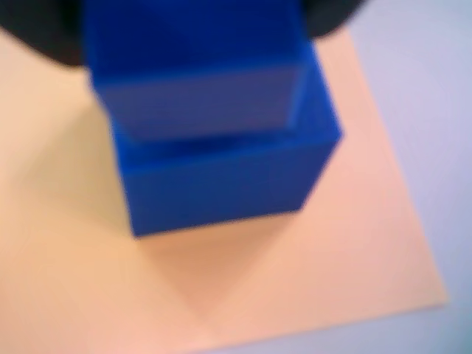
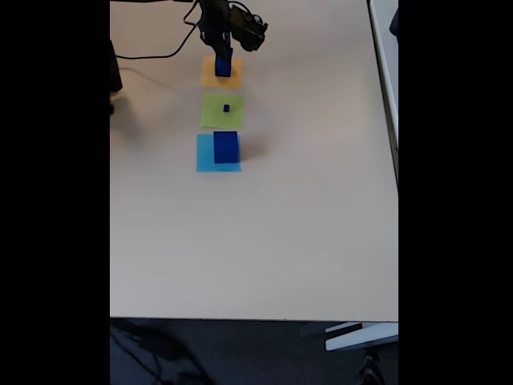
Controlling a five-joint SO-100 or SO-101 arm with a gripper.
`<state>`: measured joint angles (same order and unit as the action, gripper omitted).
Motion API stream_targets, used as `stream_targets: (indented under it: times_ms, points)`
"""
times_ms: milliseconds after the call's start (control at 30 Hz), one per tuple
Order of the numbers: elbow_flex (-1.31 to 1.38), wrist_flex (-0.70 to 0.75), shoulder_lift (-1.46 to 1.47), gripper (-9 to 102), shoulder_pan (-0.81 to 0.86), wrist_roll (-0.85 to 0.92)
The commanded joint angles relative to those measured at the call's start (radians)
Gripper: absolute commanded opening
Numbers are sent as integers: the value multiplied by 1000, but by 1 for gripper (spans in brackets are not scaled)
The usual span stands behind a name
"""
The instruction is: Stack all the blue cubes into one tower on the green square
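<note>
In the wrist view a blue cube [image 1: 221,184] fills the upper middle, blurred, over an orange-yellow paper square [image 1: 88,243]. A blue block-like part [image 1: 195,103] overlaps its top. In the fixed view my gripper [image 2: 224,56] hangs over this blue cube [image 2: 224,68] on the orange-yellow square [image 2: 208,79] at the table's far end. The fingers grip another blue block above it. A tiny blue cube [image 2: 226,107] rests on the green square [image 2: 212,116]. A large blue cube [image 2: 226,147] stands on a light-blue square [image 2: 205,156].
The three paper squares lie in a line down the beige table [image 2: 264,241]. Black cables [image 2: 152,54] trail at the far left beside the arm. The table's right edge [image 2: 385,96] meets another surface.
</note>
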<state>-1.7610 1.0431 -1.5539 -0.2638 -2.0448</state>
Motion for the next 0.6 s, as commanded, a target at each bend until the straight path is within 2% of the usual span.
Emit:
stream_targets:
  times_ms: [0, 567]
  points:
    - [5, -17, -75, 4, -8, -8]
    - [-14, -29, -78, 3, -15, -9]
